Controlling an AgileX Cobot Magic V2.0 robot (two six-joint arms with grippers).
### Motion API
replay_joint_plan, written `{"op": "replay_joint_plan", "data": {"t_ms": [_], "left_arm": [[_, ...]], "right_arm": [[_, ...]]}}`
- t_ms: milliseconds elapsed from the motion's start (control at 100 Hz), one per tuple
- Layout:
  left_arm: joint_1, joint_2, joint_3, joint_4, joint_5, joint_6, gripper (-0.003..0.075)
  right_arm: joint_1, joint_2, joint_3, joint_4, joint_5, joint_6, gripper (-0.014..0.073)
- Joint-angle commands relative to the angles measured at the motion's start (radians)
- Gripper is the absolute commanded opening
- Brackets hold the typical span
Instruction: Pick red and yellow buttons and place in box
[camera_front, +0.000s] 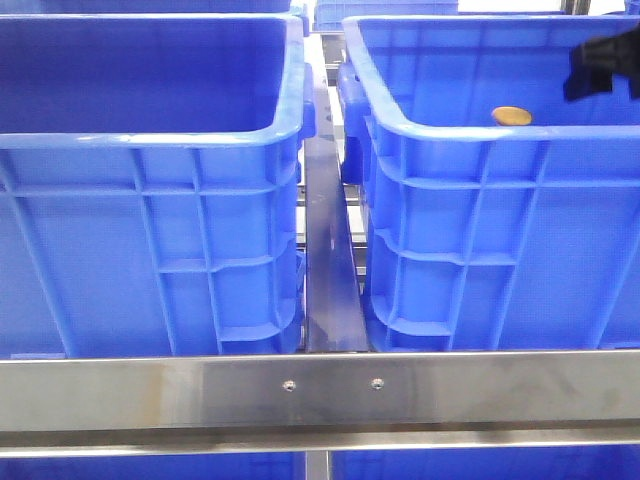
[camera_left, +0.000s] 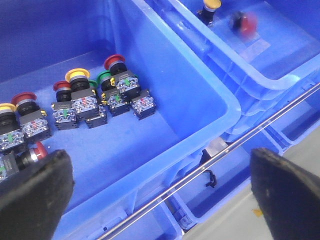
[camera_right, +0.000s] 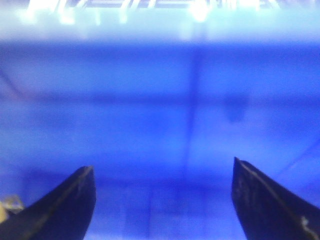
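Two deep blue crates stand side by side. The left crate (camera_front: 150, 130) holds several push buttons with red (camera_left: 114, 62), yellow (camera_left: 77, 76) and green caps on its floor. The right crate, the box (camera_front: 480, 130), holds an orange-yellow button (camera_front: 511, 116). In the left wrist view it (camera_left: 280, 75) shows a yellow-capped button (camera_left: 211, 5) and a blurred red one (camera_left: 245, 22). My left gripper (camera_left: 160, 200) is open and empty above the left crate's near rim. My right gripper (camera_right: 162, 200) is open and empty inside the box, its arm (camera_front: 600, 60) at the far right.
A steel rail (camera_front: 320, 390) runs across in front of the crates, with a metal bar (camera_front: 328, 260) in the narrow gap between them. More blue crates sit on a lower level (camera_left: 240, 200). A small pale thing (camera_right: 7, 207) lies beside my right gripper's finger.
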Motion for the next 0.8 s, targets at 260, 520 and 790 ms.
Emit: {"op": "replay_joint_plan", "data": {"t_ms": [260, 520, 790], "left_arm": [[0.003, -0.002, -0.028, -0.001, -0.058, -0.013, 0.0671], [0.003, -0.002, -0.028, -0.001, 0.01, -0.013, 0.0671], [0.003, -0.002, -0.028, -0.045, 0.021, -0.013, 0.0543]], "right_arm": [[-0.006, -0.226, 0.08, 0.012, 0.056, -0.002, 0.056], [-0.004, -0.383, 0.218, 0.012, 0.135, 0.001, 0.0118], [-0.004, -0.572, 0.374, 0.012, 0.183, 0.001, -0.0069]]}}
